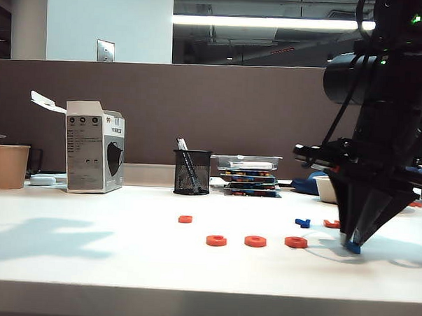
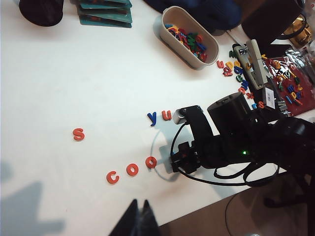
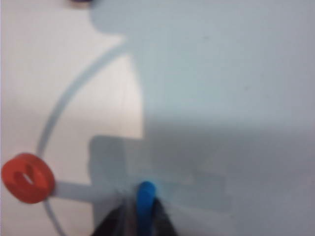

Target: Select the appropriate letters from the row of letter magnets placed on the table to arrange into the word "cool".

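The right gripper [image 1: 350, 242] stands tip-down on the white table [image 1: 87, 257], at the right end of the line of orange letters, its jaws narrowly parted with the light-blue L [image 3: 145, 199] flat on the tabletop between them; whether the pads grip it or merely flank it I cannot tell. Beside it lie the orange C [image 2: 112, 177] and two orange O's [image 2: 132, 169] [image 2: 151, 162]; behind them the dark-blue Y [image 2: 152, 117] and orange U [image 2: 167, 115], with the orange S [image 2: 78, 133] apart. The left gripper [image 2: 139, 216] hovers high above the table's near edge, fingers pressed together, empty.
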Controlling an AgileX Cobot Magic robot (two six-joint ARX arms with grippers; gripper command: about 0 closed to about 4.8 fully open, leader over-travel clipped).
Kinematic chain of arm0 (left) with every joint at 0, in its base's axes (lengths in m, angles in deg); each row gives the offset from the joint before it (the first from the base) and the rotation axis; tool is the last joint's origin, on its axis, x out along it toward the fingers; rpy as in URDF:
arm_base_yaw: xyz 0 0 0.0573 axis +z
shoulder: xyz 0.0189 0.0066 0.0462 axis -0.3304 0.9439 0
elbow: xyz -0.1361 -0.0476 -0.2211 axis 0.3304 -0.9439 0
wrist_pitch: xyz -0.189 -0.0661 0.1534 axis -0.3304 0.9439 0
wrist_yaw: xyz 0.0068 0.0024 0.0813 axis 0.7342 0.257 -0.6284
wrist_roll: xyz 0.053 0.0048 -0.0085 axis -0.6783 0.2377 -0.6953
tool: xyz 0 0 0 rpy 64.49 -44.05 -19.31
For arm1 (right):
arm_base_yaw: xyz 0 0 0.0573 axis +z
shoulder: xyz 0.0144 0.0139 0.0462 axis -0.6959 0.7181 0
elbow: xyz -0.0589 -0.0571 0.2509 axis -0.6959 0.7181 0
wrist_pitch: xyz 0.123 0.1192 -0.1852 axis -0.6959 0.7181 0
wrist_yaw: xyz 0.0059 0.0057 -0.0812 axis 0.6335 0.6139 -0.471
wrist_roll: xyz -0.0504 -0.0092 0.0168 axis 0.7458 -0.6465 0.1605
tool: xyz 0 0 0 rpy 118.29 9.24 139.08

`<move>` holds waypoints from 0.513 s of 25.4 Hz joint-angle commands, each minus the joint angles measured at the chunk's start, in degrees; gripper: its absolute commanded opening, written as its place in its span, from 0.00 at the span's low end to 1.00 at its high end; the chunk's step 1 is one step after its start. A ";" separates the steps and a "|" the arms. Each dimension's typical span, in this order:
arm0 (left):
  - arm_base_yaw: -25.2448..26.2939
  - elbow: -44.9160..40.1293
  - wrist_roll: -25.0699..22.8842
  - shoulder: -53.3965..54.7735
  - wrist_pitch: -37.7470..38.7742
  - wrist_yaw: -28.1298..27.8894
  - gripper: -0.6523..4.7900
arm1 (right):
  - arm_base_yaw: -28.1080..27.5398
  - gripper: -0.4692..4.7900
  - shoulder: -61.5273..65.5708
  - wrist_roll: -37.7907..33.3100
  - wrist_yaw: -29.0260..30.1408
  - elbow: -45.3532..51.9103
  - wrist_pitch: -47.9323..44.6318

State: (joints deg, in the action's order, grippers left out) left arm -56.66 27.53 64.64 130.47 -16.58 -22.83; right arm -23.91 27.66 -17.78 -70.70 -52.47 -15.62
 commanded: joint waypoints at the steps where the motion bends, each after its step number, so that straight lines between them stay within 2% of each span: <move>1: -0.04 0.24 -0.24 -0.26 -0.42 -0.13 0.11 | 0.17 0.41 -0.02 -0.24 0.33 -1.57 0.94; 10: -0.04 0.24 -0.24 -0.24 -0.46 -0.13 0.11 | 0.15 0.41 -1.62 0.00 0.09 -6.86 3.34; 11: -0.04 0.24 -0.24 -0.24 -0.50 -0.15 0.11 | 0.13 0.38 -2.16 0.28 0.09 -7.61 3.61; 13: -0.04 0.24 -0.22 -0.24 -0.59 -0.13 0.11 | 0.00 0.22 -3.13 1.44 0.04 -8.85 3.91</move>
State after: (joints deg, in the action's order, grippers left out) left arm -56.66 27.53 64.64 130.50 -16.61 -22.83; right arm -23.94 25.65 -17.51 -70.48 -60.25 -11.89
